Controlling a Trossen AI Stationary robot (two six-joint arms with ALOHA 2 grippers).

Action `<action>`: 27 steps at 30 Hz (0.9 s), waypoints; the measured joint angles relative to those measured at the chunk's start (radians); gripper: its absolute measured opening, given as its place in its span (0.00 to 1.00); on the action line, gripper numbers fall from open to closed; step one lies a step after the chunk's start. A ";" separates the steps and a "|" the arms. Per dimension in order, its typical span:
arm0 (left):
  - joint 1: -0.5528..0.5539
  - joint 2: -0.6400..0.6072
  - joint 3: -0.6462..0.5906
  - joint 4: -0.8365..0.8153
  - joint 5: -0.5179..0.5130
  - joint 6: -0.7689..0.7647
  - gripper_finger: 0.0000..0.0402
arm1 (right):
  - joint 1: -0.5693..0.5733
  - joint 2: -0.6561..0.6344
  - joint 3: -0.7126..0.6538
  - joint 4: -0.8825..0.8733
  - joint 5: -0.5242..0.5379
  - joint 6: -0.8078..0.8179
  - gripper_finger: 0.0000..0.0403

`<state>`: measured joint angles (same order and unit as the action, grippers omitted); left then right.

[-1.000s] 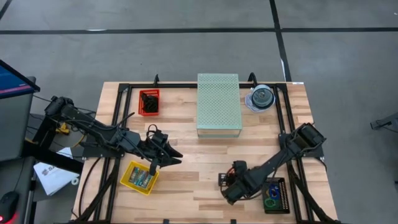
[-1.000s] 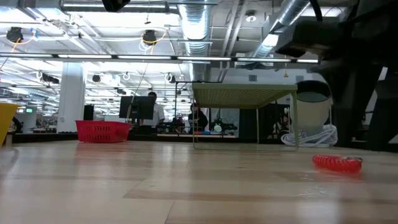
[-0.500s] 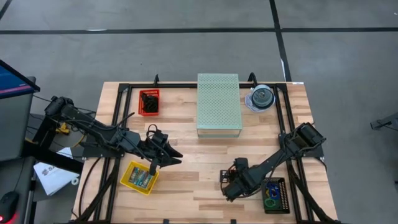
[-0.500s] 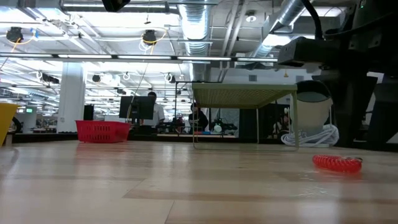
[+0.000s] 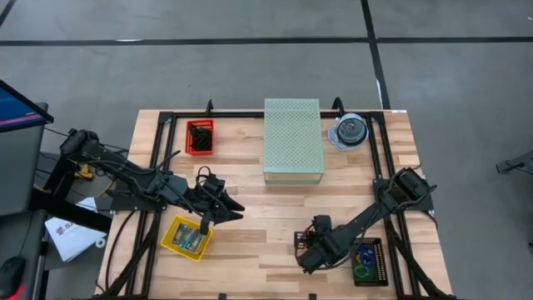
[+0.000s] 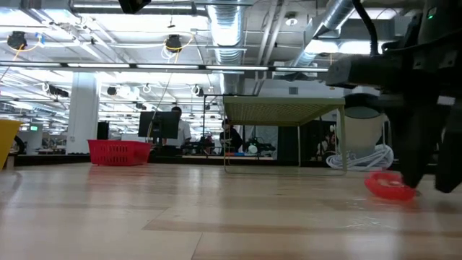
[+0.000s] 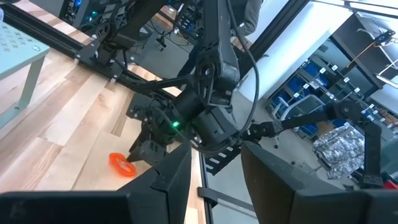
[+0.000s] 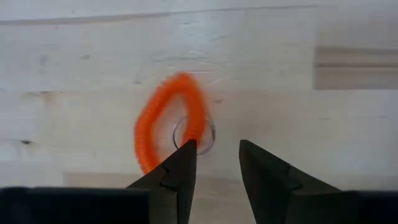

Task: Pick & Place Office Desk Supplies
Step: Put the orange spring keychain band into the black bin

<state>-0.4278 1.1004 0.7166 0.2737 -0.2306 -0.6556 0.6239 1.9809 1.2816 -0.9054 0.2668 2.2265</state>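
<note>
Right wrist view is showing what the high view is hiding: one orange coiled elastic loop (image 8: 169, 121) lying flat on the pale wooden table (image 8: 323, 130), with the right gripper (image 8: 214, 163) directly over it, fingers apart, one fingertip (image 8: 184, 154) sitting at the loop's rim and the other outside it. Nothing is clamped. Low view is showing the same loop (image 6: 388, 186) resting on the wood with the dark right arm coming down beside it. In the high view the right gripper (image 5: 306, 260) is sitting at about 5 o'clock on the table, arm stretched low from the right edge, just beside one black tray (image 5: 369, 262) holding coloured loops.

The left gripper (image 5: 206, 223) is hovering at about 9 o'clock over bare table, past one yellow plastic bin (image 5: 176, 236) with packets inside; the left wrist view is showing its fingers apart and empty.

Also counted: one red mesh basket (image 5: 199, 137) at 11 o'clock, one pale green perforated box (image 5: 293, 136) at 12, one round tapered bin (image 5: 349, 131) at 1.
</note>
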 joint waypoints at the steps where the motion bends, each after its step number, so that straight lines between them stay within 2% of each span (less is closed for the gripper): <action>1: 0.000 0.000 0.000 0.003 0.000 0.000 0.34 | -0.002 0.009 0.000 0.016 0.002 0.000 0.29; 11: 0.000 0.000 0.000 0.013 0.000 -0.007 0.34 | -0.009 0.031 0.003 0.029 0.007 0.000 0.27; 14: 0.000 0.000 0.000 0.014 0.000 -0.008 0.34 | -0.009 0.032 0.002 0.026 0.003 0.000 0.22; 20: 0.000 0.000 0.000 0.014 0.000 -0.008 0.34 | -0.008 0.033 0.002 0.029 0.010 0.000 0.04; 27: -0.002 0.000 0.000 0.015 0.000 -0.008 0.34 | 0.012 0.033 0.038 -0.017 0.022 0.003 0.04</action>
<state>-0.4301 1.1004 0.7170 0.2882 -0.2310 -0.6634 0.6356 2.0138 1.3198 -0.9223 0.2892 2.2299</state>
